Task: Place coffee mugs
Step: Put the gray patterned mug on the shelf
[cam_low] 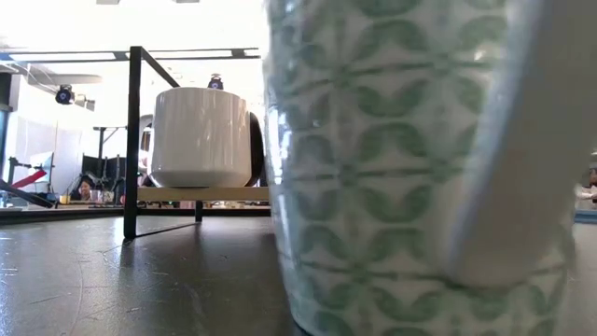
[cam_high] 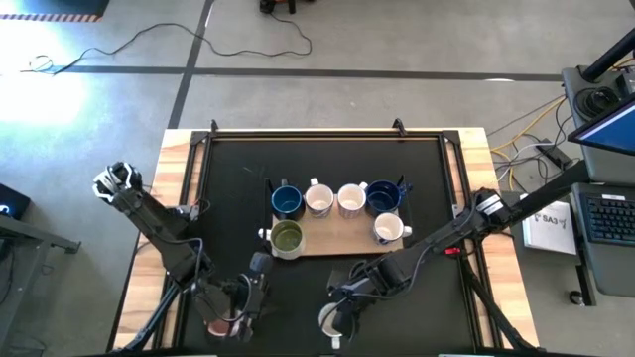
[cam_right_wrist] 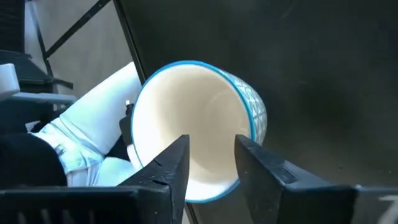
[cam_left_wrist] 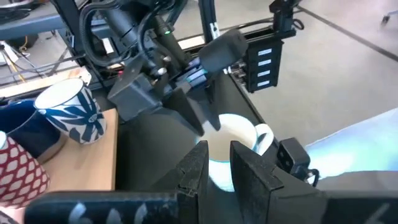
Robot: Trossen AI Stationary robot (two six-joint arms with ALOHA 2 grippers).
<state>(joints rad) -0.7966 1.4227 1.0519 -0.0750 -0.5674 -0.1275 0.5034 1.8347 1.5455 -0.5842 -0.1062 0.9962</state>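
A white mug with a blue rim and a green-patterned outside [cam_right_wrist: 193, 118] stands on the dark table near its front edge [cam_high: 332, 322], filling the low view [cam_low: 373, 168]. My right gripper [cam_right_wrist: 211, 158] hangs open just over its rim [cam_high: 342, 302]. To its left, my left gripper [cam_left_wrist: 219, 158] points at it, open by a narrow gap with nothing between the fingers [cam_high: 253, 297]. A pink mug [cam_high: 223, 325] shows under my left arm. Several mugs, blue, white and one olive inside [cam_high: 287, 238], stand on the wooden board [cam_high: 337, 243]. My right gripper comes at the patterned mug slanting from above, its two open fingers [cam_right_wrist: 171, 165] standing over the near part of the rim [cam_right_wrist: 205, 198]. The rim runs across the gap between them. Whether a finger touches it, I cannot tell.
A black frame runs around the table, with a post [cam_low: 132, 140] left of the board. A white mug [cam_low: 201, 135] stands on the board's near left corner. A red-and-white patterned mug [cam_left_wrist: 18, 174] stands on the board. Something white [cam_right_wrist: 93, 118] lies beside the patterned mug.
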